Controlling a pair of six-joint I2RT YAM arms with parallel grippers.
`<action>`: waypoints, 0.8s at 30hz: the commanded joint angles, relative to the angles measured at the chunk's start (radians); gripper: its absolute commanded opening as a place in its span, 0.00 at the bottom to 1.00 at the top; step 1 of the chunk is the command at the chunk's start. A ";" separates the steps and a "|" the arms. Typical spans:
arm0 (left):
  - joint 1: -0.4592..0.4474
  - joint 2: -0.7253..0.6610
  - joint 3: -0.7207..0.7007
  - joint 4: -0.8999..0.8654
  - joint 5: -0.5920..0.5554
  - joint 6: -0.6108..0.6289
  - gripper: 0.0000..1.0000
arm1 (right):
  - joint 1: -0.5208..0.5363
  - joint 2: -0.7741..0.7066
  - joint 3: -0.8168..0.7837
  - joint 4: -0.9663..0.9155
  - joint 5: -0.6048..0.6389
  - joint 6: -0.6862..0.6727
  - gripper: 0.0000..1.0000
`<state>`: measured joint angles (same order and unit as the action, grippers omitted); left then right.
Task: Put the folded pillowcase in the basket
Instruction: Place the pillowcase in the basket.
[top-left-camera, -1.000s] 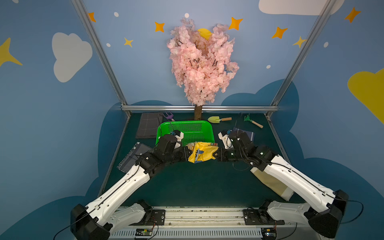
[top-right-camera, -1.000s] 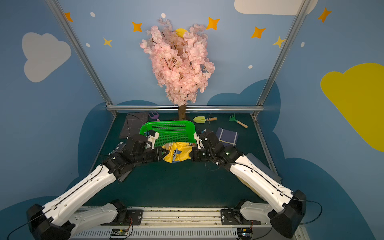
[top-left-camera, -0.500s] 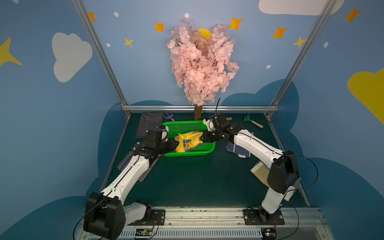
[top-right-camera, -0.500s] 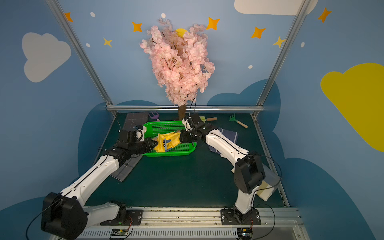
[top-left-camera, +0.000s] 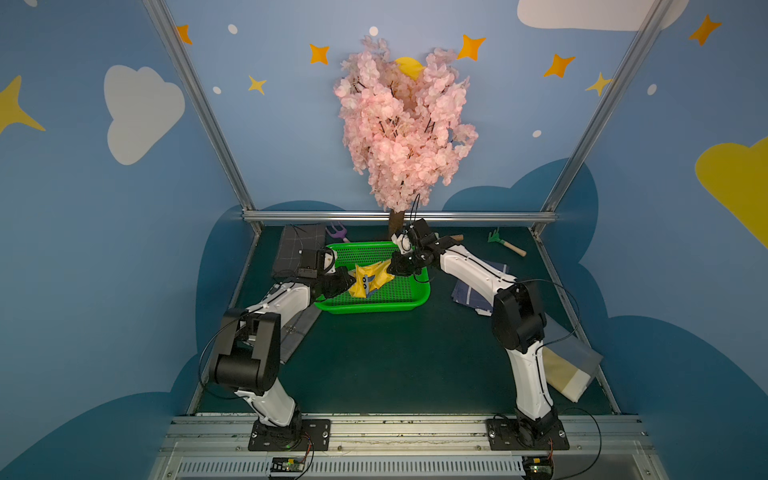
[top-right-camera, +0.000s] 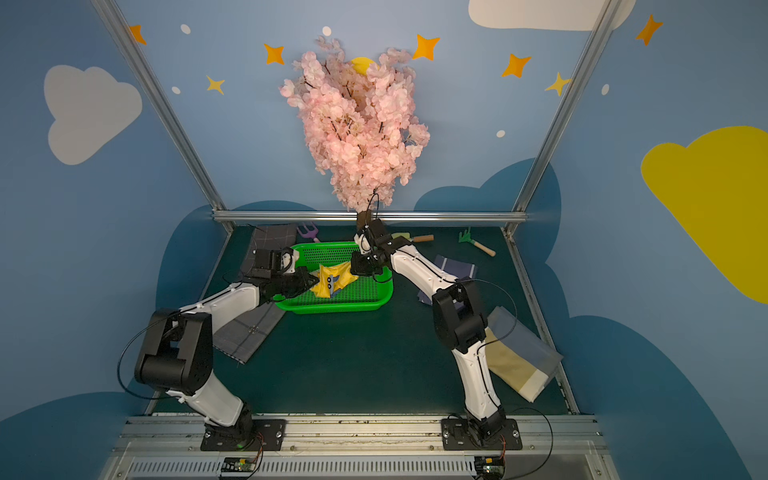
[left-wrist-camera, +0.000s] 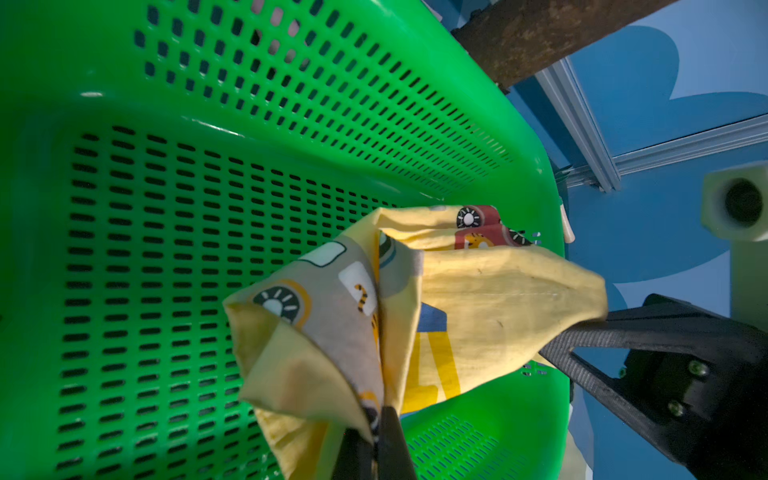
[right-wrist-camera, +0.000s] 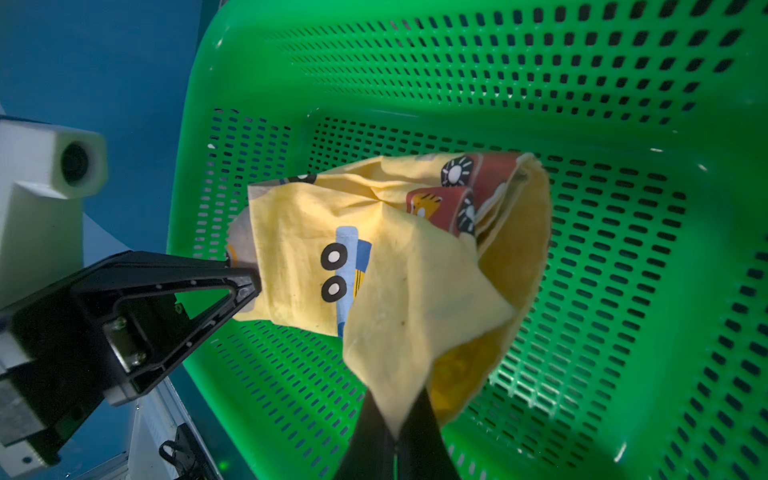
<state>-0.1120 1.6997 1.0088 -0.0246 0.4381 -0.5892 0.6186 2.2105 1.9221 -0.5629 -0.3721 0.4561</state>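
Glossy, smooth green plastic in the perforated basket (left-wrist-camera: 124, 108), soft matt printed cloth, lightly creased, in the yellow pillowcase (left-wrist-camera: 498, 303), matt black plastic on the left gripper (right-wrist-camera: 249, 286), brushed metal along the frame rail (top-left-camera: 399, 216), rough brown surface on the tree trunk (left-wrist-camera: 540, 37).

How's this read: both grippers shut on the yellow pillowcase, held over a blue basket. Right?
No: the basket is green, not blue, as the right wrist view shows. The left gripper and right gripper are both shut on the yellow pillowcase, held over it.
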 joint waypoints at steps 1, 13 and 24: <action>0.012 0.057 0.055 0.059 0.031 0.025 0.03 | -0.019 0.061 0.055 -0.036 -0.023 0.003 0.00; 0.018 0.096 0.107 0.018 -0.006 0.051 0.80 | -0.025 0.083 0.065 -0.044 0.020 -0.010 0.80; 0.021 -0.059 0.214 -0.205 -0.190 0.148 0.83 | -0.019 -0.108 -0.009 -0.037 0.146 -0.089 0.87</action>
<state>-0.0975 1.7031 1.1847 -0.1417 0.3294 -0.4927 0.5972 2.2158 1.9293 -0.5957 -0.2821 0.4091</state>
